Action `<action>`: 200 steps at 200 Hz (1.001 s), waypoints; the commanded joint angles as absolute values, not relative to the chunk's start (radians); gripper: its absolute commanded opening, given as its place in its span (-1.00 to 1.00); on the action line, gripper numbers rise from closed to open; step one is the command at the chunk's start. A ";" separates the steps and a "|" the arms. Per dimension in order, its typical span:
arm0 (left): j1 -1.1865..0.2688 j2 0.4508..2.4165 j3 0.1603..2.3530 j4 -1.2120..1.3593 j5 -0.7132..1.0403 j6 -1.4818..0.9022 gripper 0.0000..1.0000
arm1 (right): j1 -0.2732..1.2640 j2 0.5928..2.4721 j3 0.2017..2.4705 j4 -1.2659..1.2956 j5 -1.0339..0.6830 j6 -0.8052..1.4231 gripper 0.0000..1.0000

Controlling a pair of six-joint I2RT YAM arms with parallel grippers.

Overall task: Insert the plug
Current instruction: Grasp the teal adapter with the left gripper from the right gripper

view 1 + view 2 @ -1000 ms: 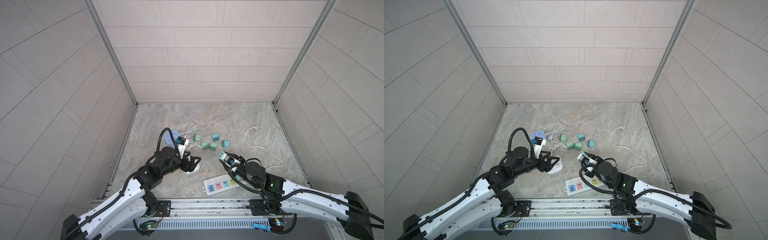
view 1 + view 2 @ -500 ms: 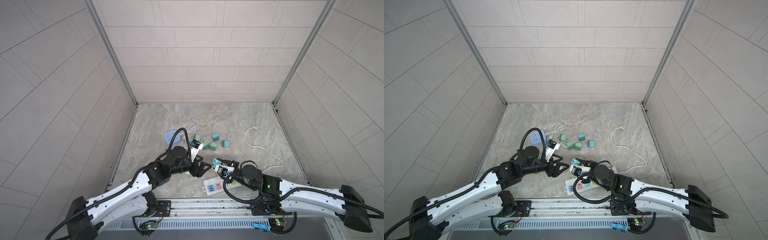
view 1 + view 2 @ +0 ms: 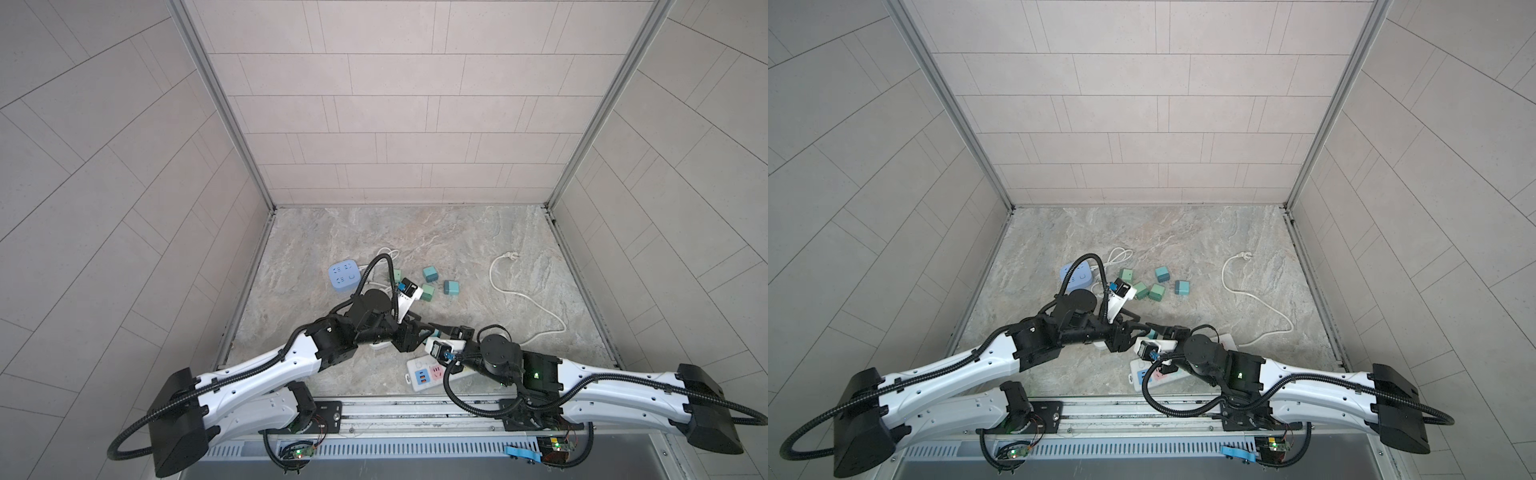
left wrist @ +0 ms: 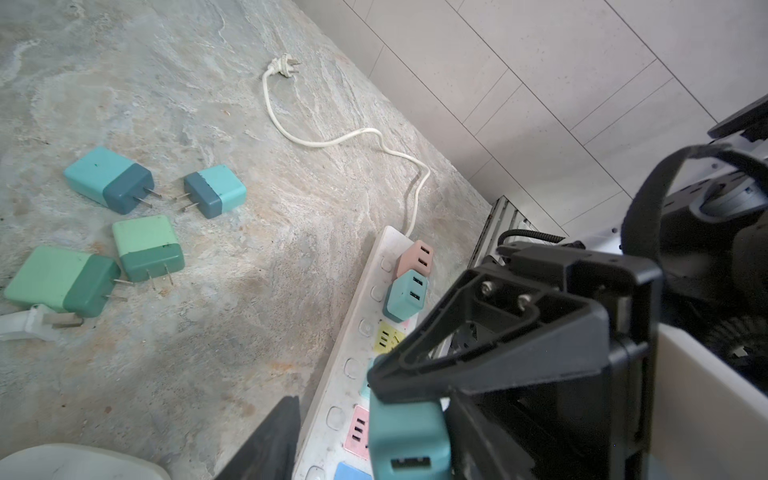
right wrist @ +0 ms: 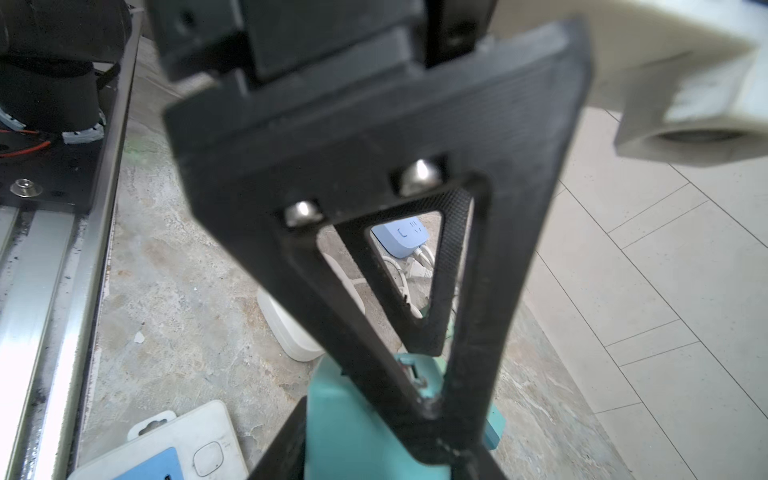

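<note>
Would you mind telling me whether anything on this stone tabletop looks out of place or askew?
Nothing looks damaged, but the white power strip lies slanted on the stone table, its white cord ends in an unplugged plug, and green and teal charger blocks lie scattered on their sides.

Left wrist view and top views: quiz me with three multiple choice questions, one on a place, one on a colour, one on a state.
1. Where does the blue socket block lie?
A) left of the loose chargers
B) on the power strip
C) against the back wall

2. What colour is the adapter plugged in nearest the strip's cord?
A) yellow
B) pink
C) black

3. What is the right gripper doing?
A) open, empty
B) shut on the cord
C) shut on a teal charger

Answers: 1 A, a top view shows it left of them; 2 B, the pink adapter sits at that end; 3 C, its jaws pinch the charger.
</note>
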State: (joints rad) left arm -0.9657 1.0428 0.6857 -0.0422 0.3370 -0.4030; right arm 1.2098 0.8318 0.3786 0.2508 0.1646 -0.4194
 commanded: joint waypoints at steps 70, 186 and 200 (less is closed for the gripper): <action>-1.002 1.038 0.703 -0.020 0.330 -0.399 0.27 | 1.220 0.774 0.396 0.319 0.198 -0.402 -0.99; -1.017 1.143 0.758 -0.007 0.356 -0.393 -0.32 | 1.219 0.698 0.377 0.293 0.160 -0.408 -0.99; -1.017 1.144 0.762 -0.013 0.356 -0.391 -0.38 | 1.219 0.699 0.377 0.292 0.163 -0.416 -0.99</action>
State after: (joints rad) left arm -1.0172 1.1320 0.7372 0.0101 0.3695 -0.4160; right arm 1.2125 0.7197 0.3679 0.2237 0.1871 -0.4225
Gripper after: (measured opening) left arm 0.338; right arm 0.449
